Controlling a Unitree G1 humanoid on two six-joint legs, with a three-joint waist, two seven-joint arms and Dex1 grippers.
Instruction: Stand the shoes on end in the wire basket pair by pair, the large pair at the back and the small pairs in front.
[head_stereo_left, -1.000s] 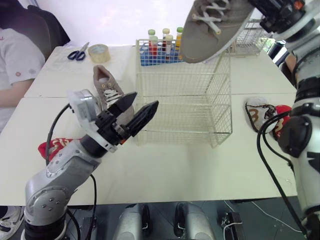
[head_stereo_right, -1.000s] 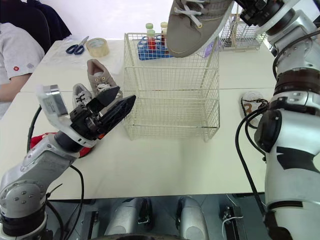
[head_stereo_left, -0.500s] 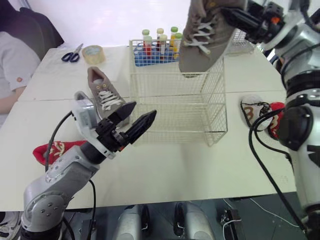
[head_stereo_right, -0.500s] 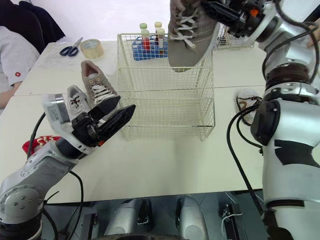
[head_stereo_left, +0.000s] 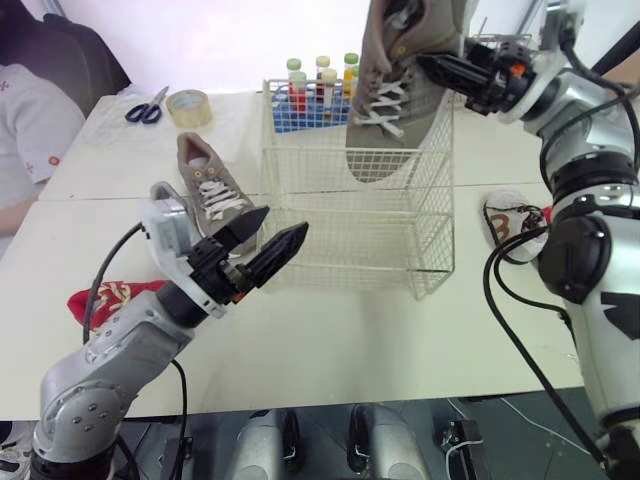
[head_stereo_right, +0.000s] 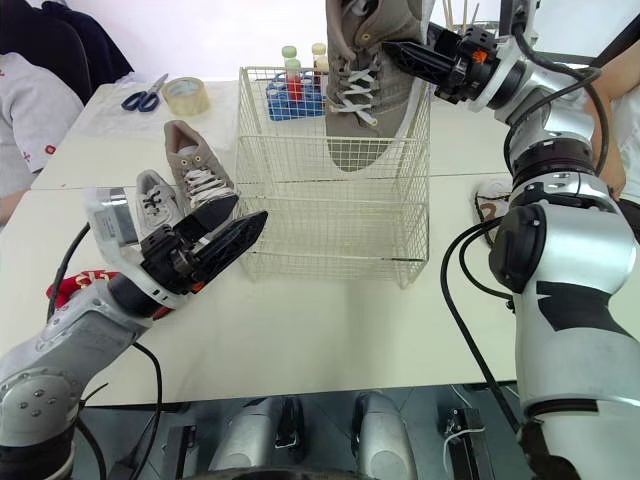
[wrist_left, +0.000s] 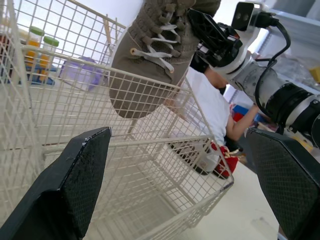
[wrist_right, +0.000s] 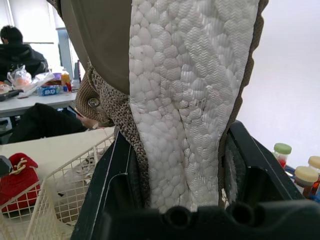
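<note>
In the view from my head, my right hand (head_stereo_left: 432, 68) is clamped on the heel end of a large taupe lace-up sneaker (head_stereo_left: 392, 110). It is held toe down, the toe dipped below the rim of the cream wire basket (head_stereo_left: 340, 225), toward the back as far as I can judge. No shoe stands on the basket floor yet, so I take this to be the very first placement. Its mate, the second large taupe sneaker (head_stereo_left: 210, 185), lies on the white surface (head_stereo_left: 330, 330) just left of the basket. A small grey-and-white shoe (head_stereo_right: 150, 198) lies beside it, a small red shoe (head_stereo_left: 105, 297) nearer me, and small white-and-red shoes (head_stereo_left: 515, 228) to the basket's right; all of these are left to do. My left hand (head_stereo_left: 280, 222) hovers open, holding nothing, by the basket's front left corner. Along my left wrist, its fingers (wrist_left: 75, 180) are spread wide, and the sneaker's toe hangs inside the mesh above the basket floor, not resting. Along my right wrist, the fingers (wrist_right: 110, 190) squeeze the sneaker's white pebbled sole from both sides.
</note>
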